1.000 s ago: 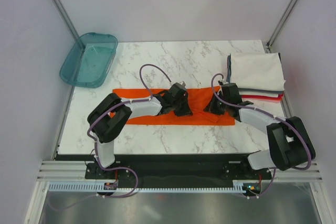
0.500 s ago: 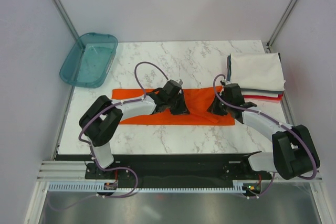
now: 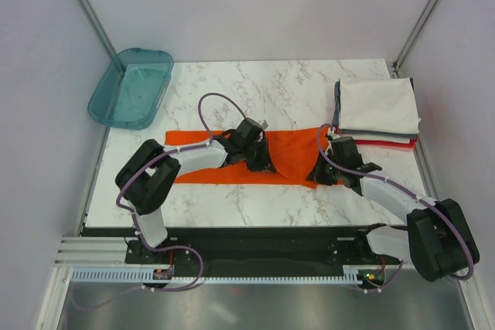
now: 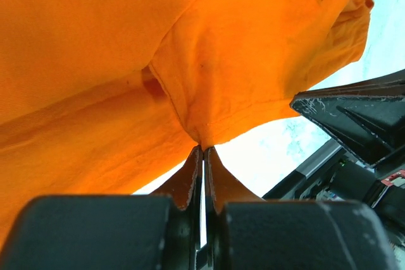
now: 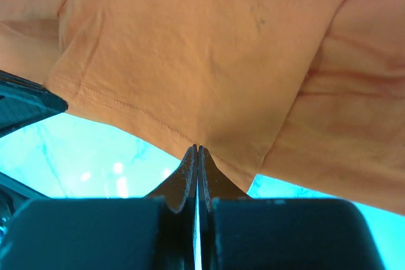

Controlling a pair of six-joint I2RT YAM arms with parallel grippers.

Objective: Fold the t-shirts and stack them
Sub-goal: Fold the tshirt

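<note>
Shirt (image 3: 292, 154) between tray (image 3: 99, 96) and stack (image 3: 379, 106), perhaps touching

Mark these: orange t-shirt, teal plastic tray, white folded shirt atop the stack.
Bright orange cloth t-shirt (image 3: 290, 152), top view, middle panel.
Teal translucent plastic tray (image 3: 133, 92), top view, bare floor.
White folded cloth t-shirt (image 3: 377, 106), top view, top face.
</note>
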